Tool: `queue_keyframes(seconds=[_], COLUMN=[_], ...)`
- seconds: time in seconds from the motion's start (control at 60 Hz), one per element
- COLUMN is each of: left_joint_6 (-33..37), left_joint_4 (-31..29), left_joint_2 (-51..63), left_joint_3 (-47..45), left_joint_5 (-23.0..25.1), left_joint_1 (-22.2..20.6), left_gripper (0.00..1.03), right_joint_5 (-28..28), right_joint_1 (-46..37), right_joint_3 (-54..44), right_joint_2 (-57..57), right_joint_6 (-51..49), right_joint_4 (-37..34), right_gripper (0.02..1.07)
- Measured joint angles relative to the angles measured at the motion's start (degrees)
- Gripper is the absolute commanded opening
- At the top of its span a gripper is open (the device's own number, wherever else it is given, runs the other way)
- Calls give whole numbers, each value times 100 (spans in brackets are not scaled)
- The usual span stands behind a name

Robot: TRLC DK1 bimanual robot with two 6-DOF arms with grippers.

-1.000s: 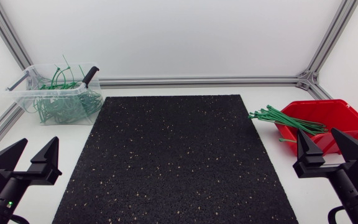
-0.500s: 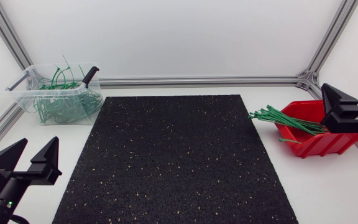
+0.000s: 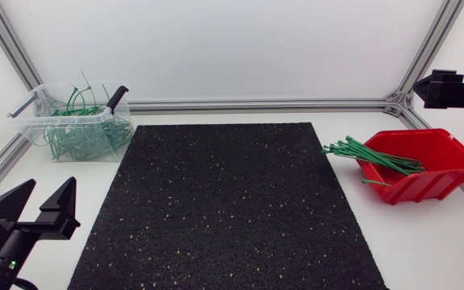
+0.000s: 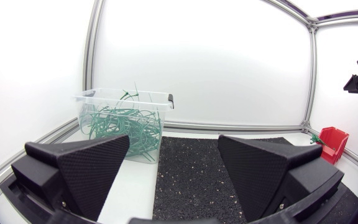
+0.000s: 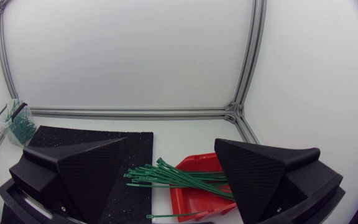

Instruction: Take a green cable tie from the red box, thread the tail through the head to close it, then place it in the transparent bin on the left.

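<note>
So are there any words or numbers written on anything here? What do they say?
None: no word, number, label or sign can be read in any view.
The red box has plain walls.
The transparent bin shows no label.
The black mat has only pale speckles, no print.
The left gripper and right gripper are plain black.

Bright even light, soft shadows, wrist views curved
</note>
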Motion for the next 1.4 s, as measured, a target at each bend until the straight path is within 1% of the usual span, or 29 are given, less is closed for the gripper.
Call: queue_keyframes(seconds=[0.05,0.1,0.183,0.267,0.367,0.467,0.55,0.617,0.65,0.683,0.733,0.767,0.917,0.983,1.017,1.15,1.3,1.4], left_joint_6=[0,0,-2,0,0,-2,-2,0,0,-2,0,0,0,0,0,0,-2,0], left_joint_4=[0,0,0,0,0,0,0,0,0,0,0,0,0,0,0,0,0,0], left_joint_2=[0,2,2,0,2,2,0,0,2,2,2,0,0,2,2,0,2,2], left_joint_3=[0,-2,-2,-2,-2,-2,0,-2,-2,-2,-2,-2,-2,-2,-2,-2,-2,-2], left_joint_5=[0,0,2,0,0,0,0,0,0,0,0,0,0,0,0,0,0,0], left_joint_1=[0,0,0,0,0,0,0,0,0,0,0,0,0,0,0,0,0,0], left_gripper=[100,100,100,100,100,100,100,100,100,100,100,100,100,100,100,100,100,100], right_joint_5=[-385,-671,-826,-841,-811,-511,-678,-737,-754,-778,-778,-778,-780,-776,-774,-717,-282,-120], right_joint_1=[-181,-361,-610,-748,-791,-754,-754,-754,-754,-754,-754,-754,-748,-721,-702,-557,-295,-138], right_joint_3=[293,511,824,1178,1644,1945,1943,1934,1919,1880,1790,1733,1397,1169,1010,614,-98,-531], right_joint_2=[319,605,1051,1495,2037,2490,2638,2682,2684,2684,2688,2717,2865,2852,2841,2837,2761,2750], right_joint_6=[-116,-173,-481,-1010,-2127,-3040,-3987,-4660,-4948,-5239,-5584,-5777,-6636,-6922,-7064,-7337,-7429,-7444], right_joint_4=[-367,-584,-859,-1200,-1899,-2354,-2621,-2662,-2662,-2664,-2664,-2704,-3104,-3108,-3084,-2896,-1880,-1353], right_gripper=[103,103,102,102,102,102,102,101,99,99,96,95,93,92,87,75,66,61])
